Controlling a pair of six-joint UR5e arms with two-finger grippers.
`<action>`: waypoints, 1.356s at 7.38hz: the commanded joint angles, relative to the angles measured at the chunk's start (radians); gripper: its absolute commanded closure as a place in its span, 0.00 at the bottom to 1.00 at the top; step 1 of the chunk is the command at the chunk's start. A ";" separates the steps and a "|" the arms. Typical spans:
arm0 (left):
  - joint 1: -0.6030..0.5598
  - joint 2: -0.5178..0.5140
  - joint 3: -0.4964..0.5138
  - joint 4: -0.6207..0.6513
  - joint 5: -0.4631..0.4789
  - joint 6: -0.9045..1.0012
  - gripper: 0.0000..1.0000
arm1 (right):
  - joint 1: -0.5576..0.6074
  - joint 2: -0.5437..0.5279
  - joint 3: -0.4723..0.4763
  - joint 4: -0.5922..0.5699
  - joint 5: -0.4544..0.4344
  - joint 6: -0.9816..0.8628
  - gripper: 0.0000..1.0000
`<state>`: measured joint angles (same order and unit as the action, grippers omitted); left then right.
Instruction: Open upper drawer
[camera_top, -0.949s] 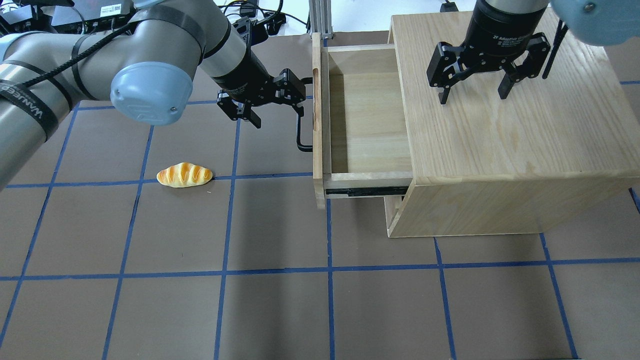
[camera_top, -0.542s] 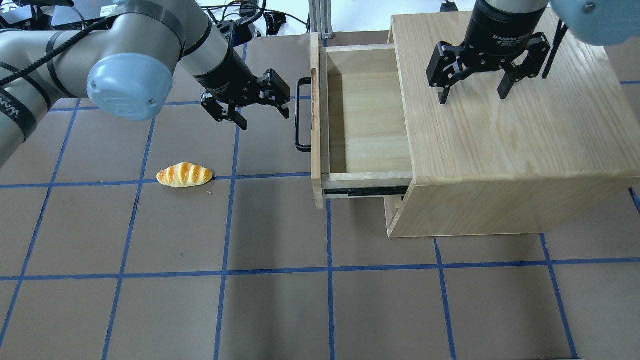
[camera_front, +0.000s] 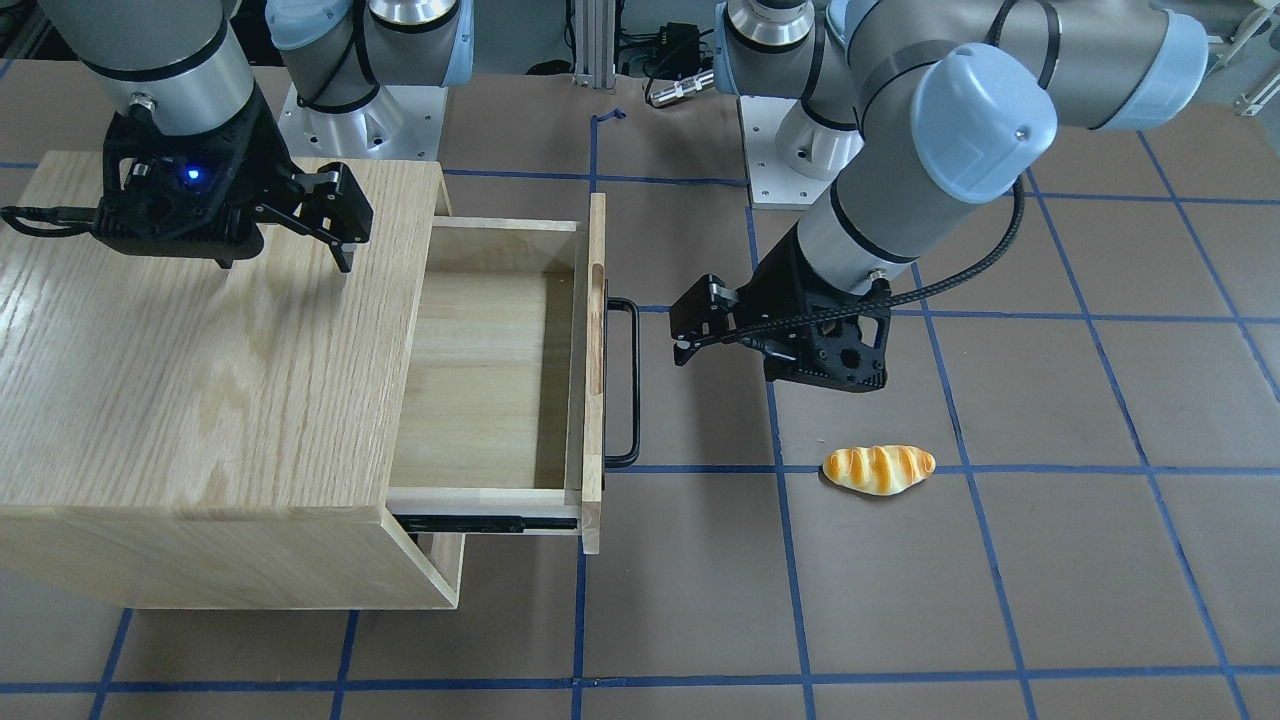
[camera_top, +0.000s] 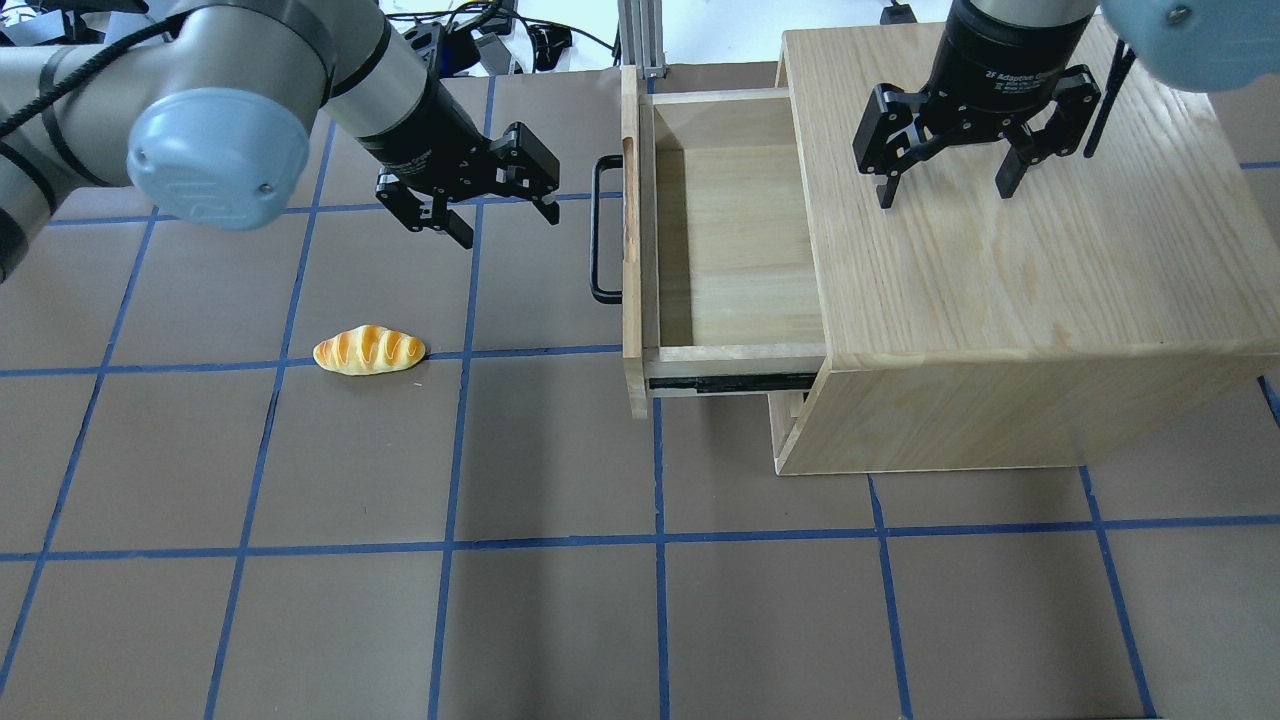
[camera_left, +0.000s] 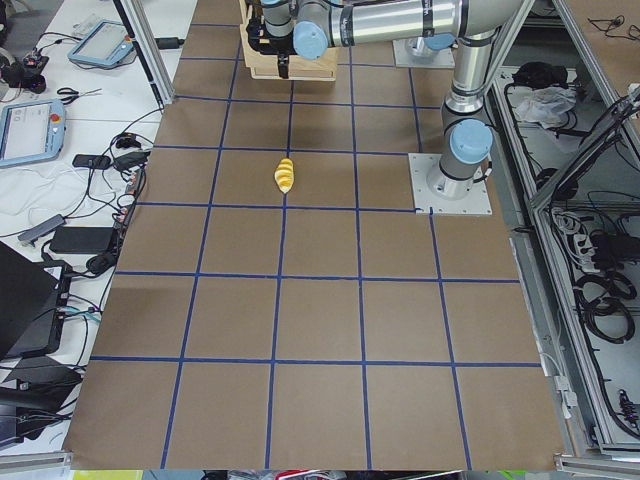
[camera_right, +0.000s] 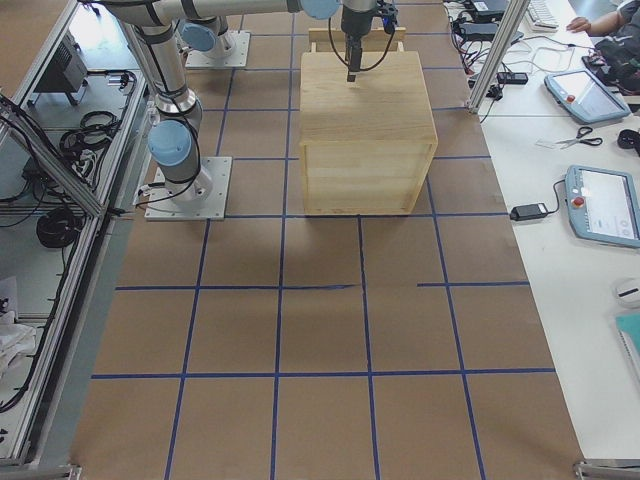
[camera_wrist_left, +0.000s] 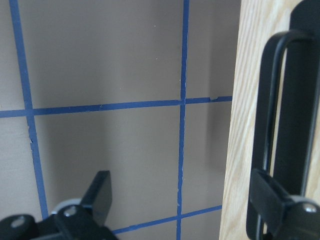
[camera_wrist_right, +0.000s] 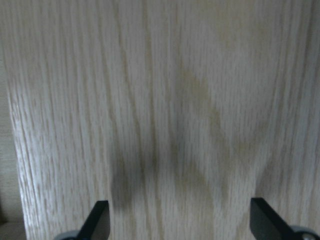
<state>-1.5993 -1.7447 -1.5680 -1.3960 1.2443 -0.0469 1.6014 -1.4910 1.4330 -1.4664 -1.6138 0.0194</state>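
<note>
The upper drawer (camera_top: 740, 240) stands pulled far out of the oak cabinet (camera_top: 1020, 260), its inside bare. Its front panel carries a black bar handle (camera_top: 597, 230) and a slot. It also shows in the front view (camera_front: 490, 380). My left gripper (camera_top: 508, 225) is open and empty, a short way left of the handle and not touching it. In the left wrist view the handle (camera_wrist_left: 272, 100) is at the right, beyond the gripper (camera_wrist_left: 182, 195). My right gripper (camera_top: 945, 195) is open and empty just above the cabinet top (camera_wrist_right: 165, 100).
A toy bread roll (camera_top: 369, 350) lies on the brown table left of the drawer, right of it in the front view (camera_front: 878, 469). Blue tape lines grid the table. The cabinet takes up the far right. Cables and robot bases lie along the far edge.
My left gripper has come off the handle and moved left, away from the drawer front. The drawer stays pulled out. The right gripper has not moved.
</note>
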 joint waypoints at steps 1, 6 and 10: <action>0.088 0.080 0.037 -0.146 0.118 0.108 0.00 | 0.000 0.000 0.000 0.000 0.000 -0.001 0.00; 0.055 0.188 0.075 -0.252 0.351 0.050 0.00 | 0.000 0.000 0.000 0.000 0.000 -0.001 0.00; 0.039 0.203 0.066 -0.214 0.345 0.042 0.00 | 0.000 0.000 0.000 0.000 0.000 -0.001 0.00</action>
<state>-1.5586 -1.5362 -1.4995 -1.6374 1.5878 -0.0100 1.6014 -1.4911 1.4328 -1.4665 -1.6137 0.0189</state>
